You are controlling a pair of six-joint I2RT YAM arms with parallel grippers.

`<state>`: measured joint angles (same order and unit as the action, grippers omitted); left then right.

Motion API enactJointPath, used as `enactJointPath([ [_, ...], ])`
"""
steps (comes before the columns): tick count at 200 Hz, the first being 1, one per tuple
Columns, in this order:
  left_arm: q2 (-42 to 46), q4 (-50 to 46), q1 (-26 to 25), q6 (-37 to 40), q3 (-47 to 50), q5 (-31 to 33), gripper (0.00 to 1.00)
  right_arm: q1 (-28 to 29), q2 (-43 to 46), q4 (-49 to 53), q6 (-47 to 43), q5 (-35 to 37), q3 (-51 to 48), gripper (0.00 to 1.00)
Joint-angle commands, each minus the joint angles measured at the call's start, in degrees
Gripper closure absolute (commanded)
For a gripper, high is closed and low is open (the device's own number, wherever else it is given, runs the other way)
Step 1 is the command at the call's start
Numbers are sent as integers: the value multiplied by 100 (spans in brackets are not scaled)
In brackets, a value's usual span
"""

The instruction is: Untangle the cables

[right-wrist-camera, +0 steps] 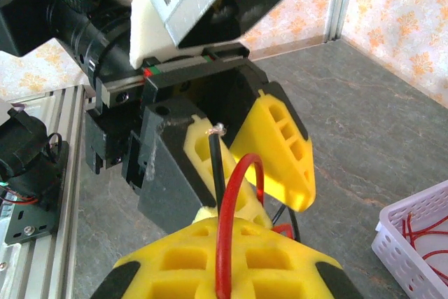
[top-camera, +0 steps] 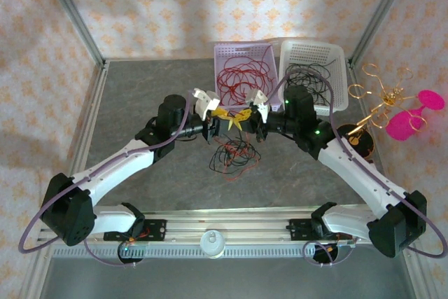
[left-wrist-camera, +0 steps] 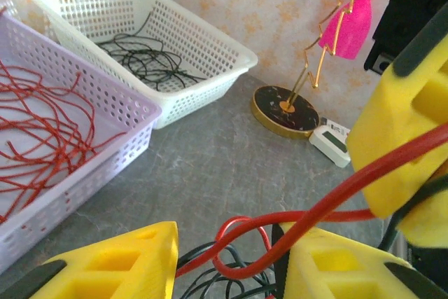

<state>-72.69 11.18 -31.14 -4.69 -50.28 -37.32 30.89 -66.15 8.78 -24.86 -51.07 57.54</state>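
Top: my left tool, right tool tip to tip, near side of lilac basket; cables on counter beneath both.
Left wrist: left tool spread, red cable runs through gap to right tool.
Right wrist: right tool pinching red cable.

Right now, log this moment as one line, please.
left end effector: open, red cable crossing gap | right end effector: shut on red cable | tangle: below both

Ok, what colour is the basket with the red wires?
Pale purple; the basket shows best in the top view.
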Motion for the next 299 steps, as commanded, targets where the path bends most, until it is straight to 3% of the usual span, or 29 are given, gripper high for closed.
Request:
enactJointPath([
  [1,233,121,-7,154,-202,217,60,-31,14,-78,-30,-132,100,100],
  [31,350,46,-7,202,-168,238,56,-35,12,-80,-23,-123,83,100],
  [65,469,-11,-8,288,-64,-31,38,-30,-2,-112,-37,-61,51,100],
  [102,628,-245,-15,405,109,-247,29,-33,-45,-125,-32,-58,56,100],
  [125,753,-195,-19,310,218,140,29,-31,-56,-138,-29,-86,46,100],
  [143,694,-270,-15,278,116,594,38,-31,-82,-199,14,-134,38,100],
  [220,224,-302,-42,246,-228,365,38,-31,-47,-114,4,-164,65,100],
  [245,145,20,-76,145,-228,290,47,-31,-68,-130,0,-206,38,100],
  [299,-65,670,-286,52,-203,410,94,-31,-74,-101,3,-126,-12,100],
])
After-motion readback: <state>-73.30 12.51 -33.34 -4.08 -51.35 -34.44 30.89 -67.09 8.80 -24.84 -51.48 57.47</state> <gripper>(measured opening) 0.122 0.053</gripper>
